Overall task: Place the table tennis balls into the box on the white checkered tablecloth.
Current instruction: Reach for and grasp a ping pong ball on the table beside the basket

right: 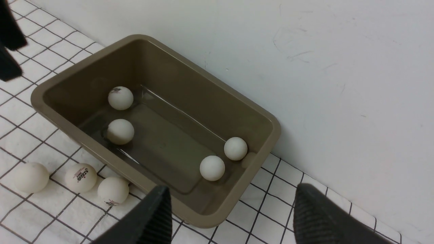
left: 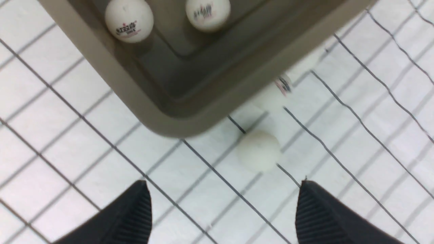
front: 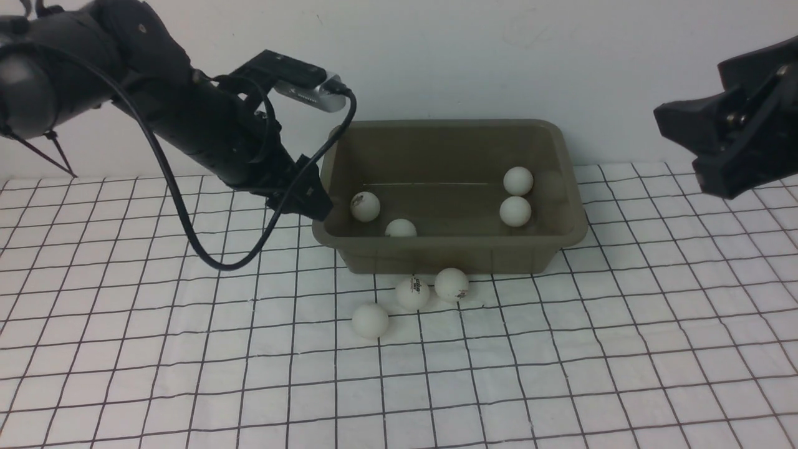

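Four table tennis balls [front: 518,181] sit in the box [front: 449,123], one half hidden by its wall; left gripper [left: 223,210] and right gripper [right: 230,213] gape empty.

Seven table tennis balls [front: 365,206]: four in box [front: 449,257], three on tablecloth [front: 187,374]; one box

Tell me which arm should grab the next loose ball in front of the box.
Left. The left gripper hangs open, low by the box, a loose ball straight ahead; the right gripper is raised, farther off.
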